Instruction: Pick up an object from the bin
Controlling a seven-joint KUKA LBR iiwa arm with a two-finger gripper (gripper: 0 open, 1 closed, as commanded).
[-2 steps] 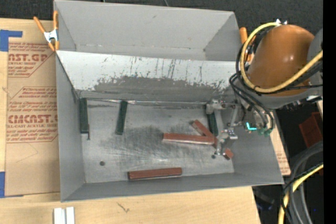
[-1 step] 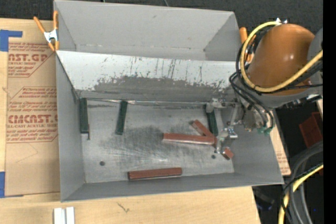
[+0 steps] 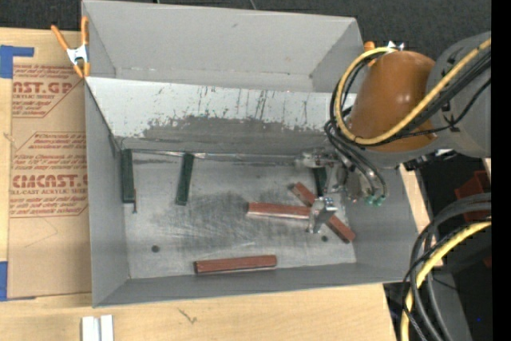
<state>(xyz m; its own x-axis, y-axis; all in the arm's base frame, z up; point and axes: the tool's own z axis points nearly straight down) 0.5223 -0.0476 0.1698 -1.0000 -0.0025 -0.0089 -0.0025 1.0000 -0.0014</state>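
Note:
My gripper (image 3: 321,216) is low in the right half of the bin, right over a small cluster of red-brown flat sticks. One long stick (image 3: 275,211) lies level and its right end reaches under the gripper. A stick (image 3: 303,192) lies slanted just above it. The same slanted stick (image 3: 342,230) pokes out to the lower right of the gripper. Where these sticks cross is hidden by the gripper's body.
Near the bin's front wall lies a separate red-brown stick (image 3: 235,264). Two dark green bars (image 3: 126,176) (image 3: 184,178) stand nearly upright in the picture at the left of the floor. The arm with its orange cover and cables hangs over the right rim.

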